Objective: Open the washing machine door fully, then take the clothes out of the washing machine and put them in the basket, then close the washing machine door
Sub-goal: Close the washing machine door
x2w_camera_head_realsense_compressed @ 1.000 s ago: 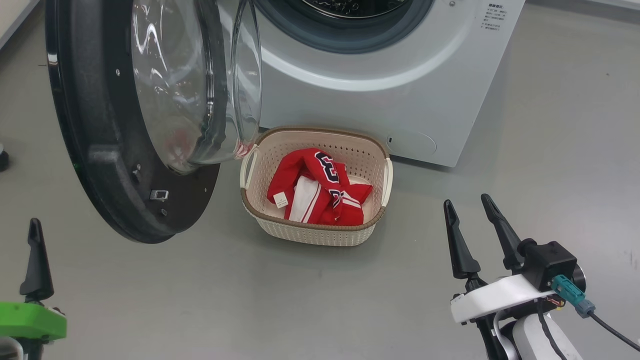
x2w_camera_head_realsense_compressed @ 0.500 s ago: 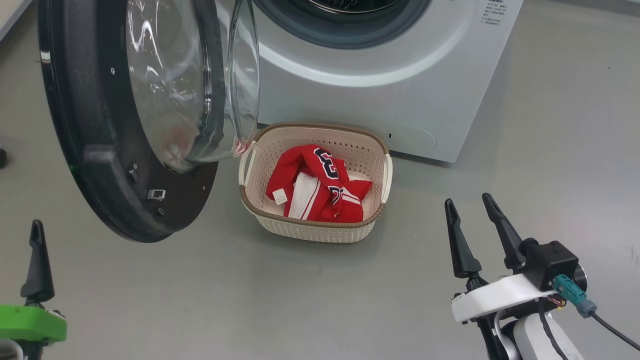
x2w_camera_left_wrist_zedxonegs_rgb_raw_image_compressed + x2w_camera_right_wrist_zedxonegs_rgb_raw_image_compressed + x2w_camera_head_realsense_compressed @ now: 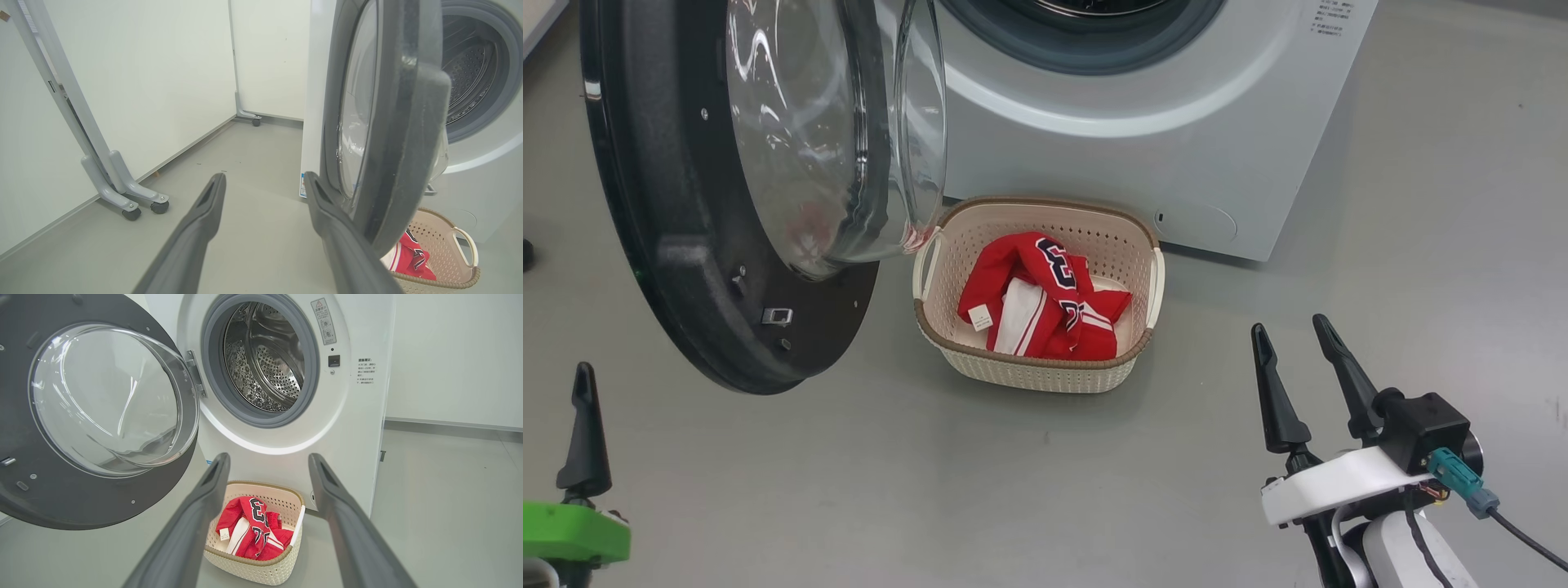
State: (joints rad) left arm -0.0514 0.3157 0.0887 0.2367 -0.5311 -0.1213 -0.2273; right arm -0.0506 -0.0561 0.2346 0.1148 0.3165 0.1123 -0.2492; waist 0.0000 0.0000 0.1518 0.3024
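Observation:
The washing machine door (image 3: pixel 678 245) stands swung wide open to the left, its glass bowl (image 3: pixel 833 139) bulging toward the white washing machine (image 3: pixel 1143 163). The steel drum (image 3: pixel 265 355) looks empty. A red jersey with white panels and navy numerals, the clothes (image 3: pixel 1045 298), lies in the cream basket (image 3: pixel 1029 374) on the floor below the opening. My right gripper (image 3: pixel 1289 325) hangs open and empty, low and right of the basket. My left gripper (image 3: pixel 264 176) is open and empty too, just left of the door's edge (image 3: pixel 408 143).
Grey floor (image 3: pixel 1045 490) stretches between me and the basket. In the left wrist view, white wall panels stand on a grey castor frame (image 3: pixel 126 192) to the left of the machine. A small dark object (image 3: pixel 527 255) sits at the far left edge.
The machine, basket and jersey have slid up a little in the head picture, so the camera moved. Door, basket and jersey have shifted a little relative to both open grippers, which keep nearly the same places in the picture.

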